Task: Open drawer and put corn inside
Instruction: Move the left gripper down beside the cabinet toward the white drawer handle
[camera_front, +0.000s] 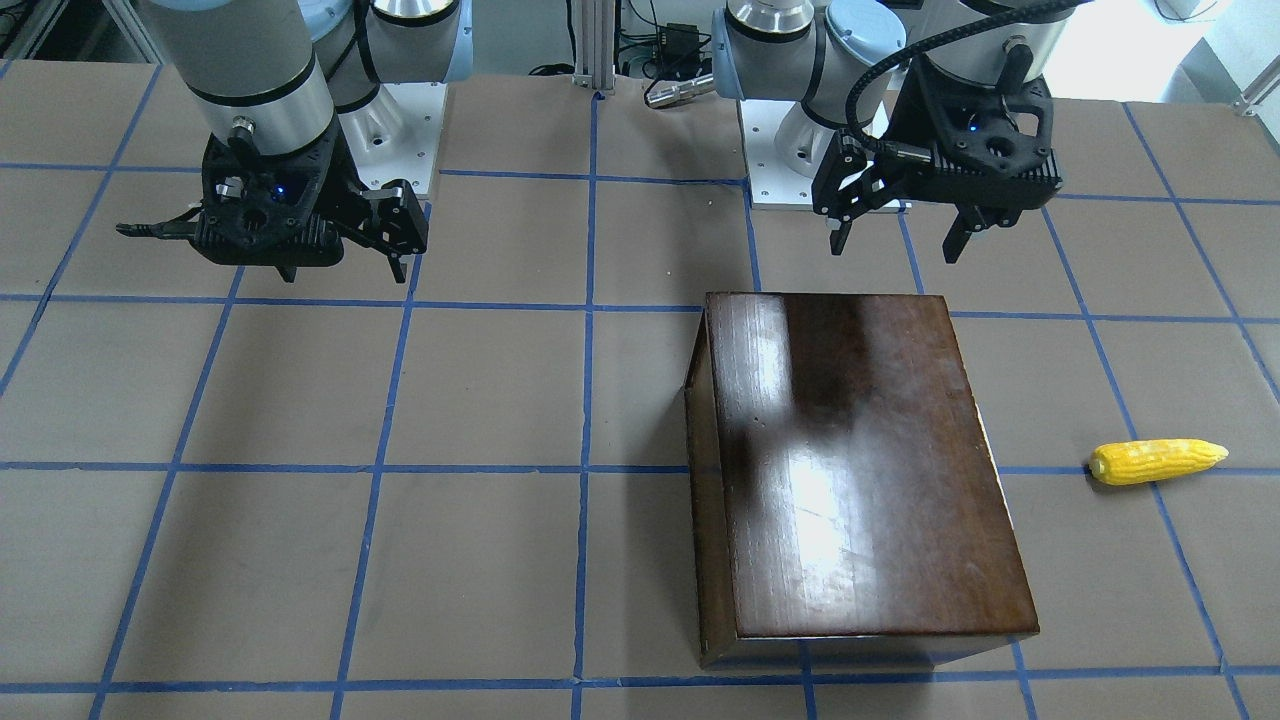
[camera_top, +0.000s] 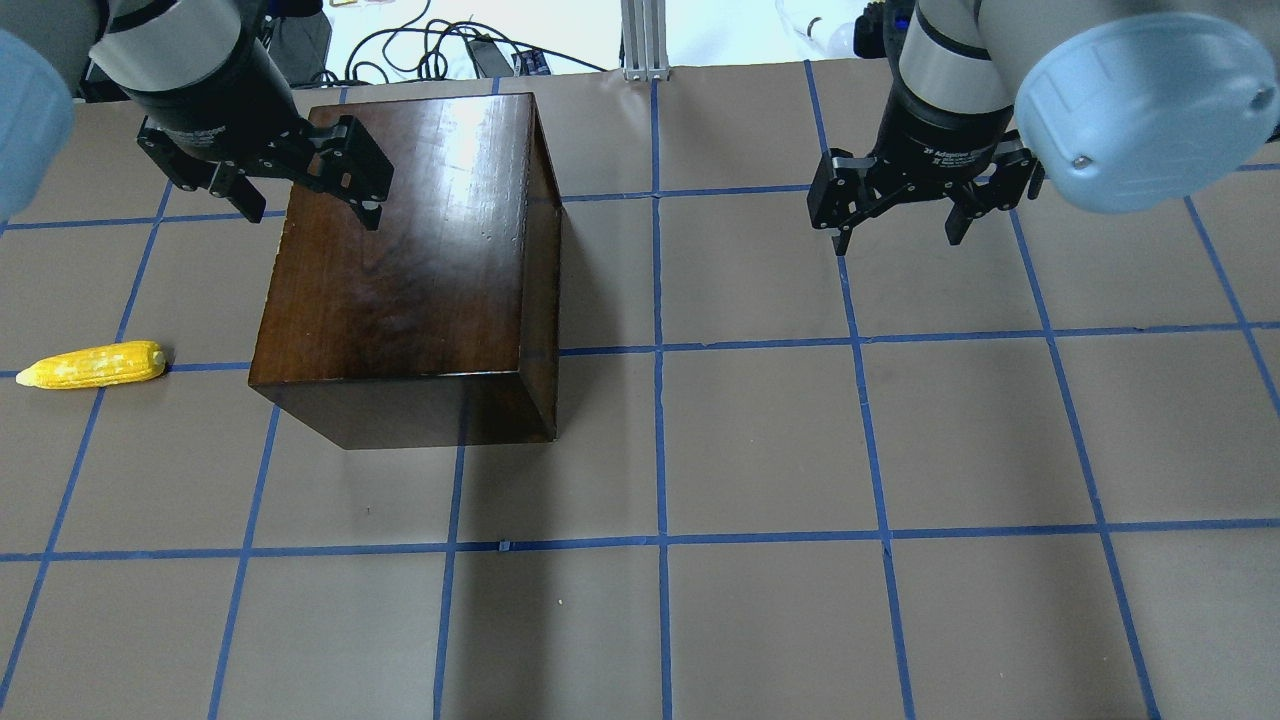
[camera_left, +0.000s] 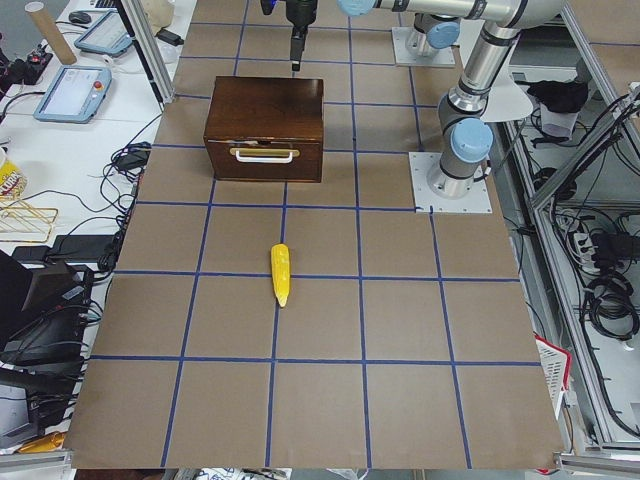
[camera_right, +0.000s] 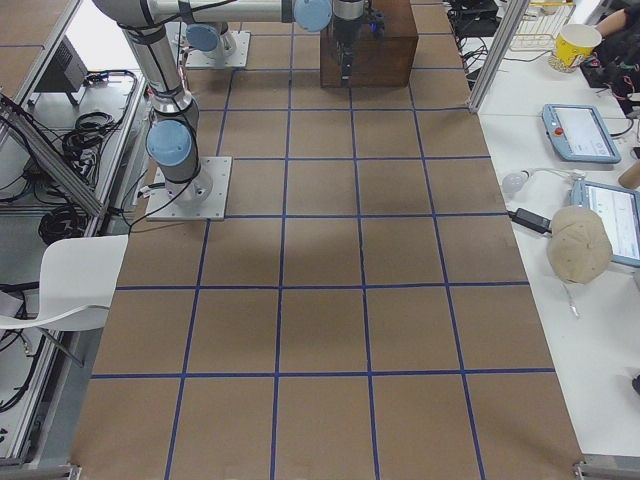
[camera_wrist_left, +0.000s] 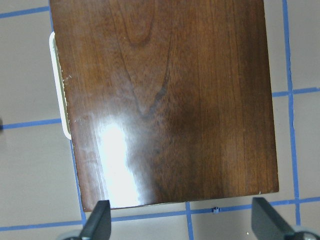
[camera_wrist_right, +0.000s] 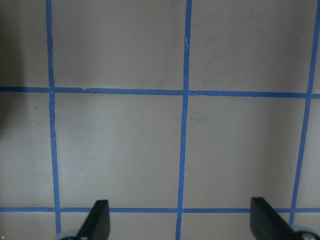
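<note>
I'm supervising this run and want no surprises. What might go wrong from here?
The box sits unbraced, with the right gripper far off, so pulling the handle may drag it instead of opening the drawer. The left gripper points down over the box's top, but the handle is on its side: it may miss the grasp.

Overhead light glared white off the glossy box (camera_front: 815, 500) top; soft shadows crossed the table (camera_top: 760, 440); wrist views seemed slightly blurred.

The box (camera_top: 400, 250), upper left in the overhead frame, is glossy dark brown with streaky grain. The corn (camera_top: 95, 365) is bright yellow; the table (camera_top: 760, 440) is tan, gridded in blue tape.
</note>
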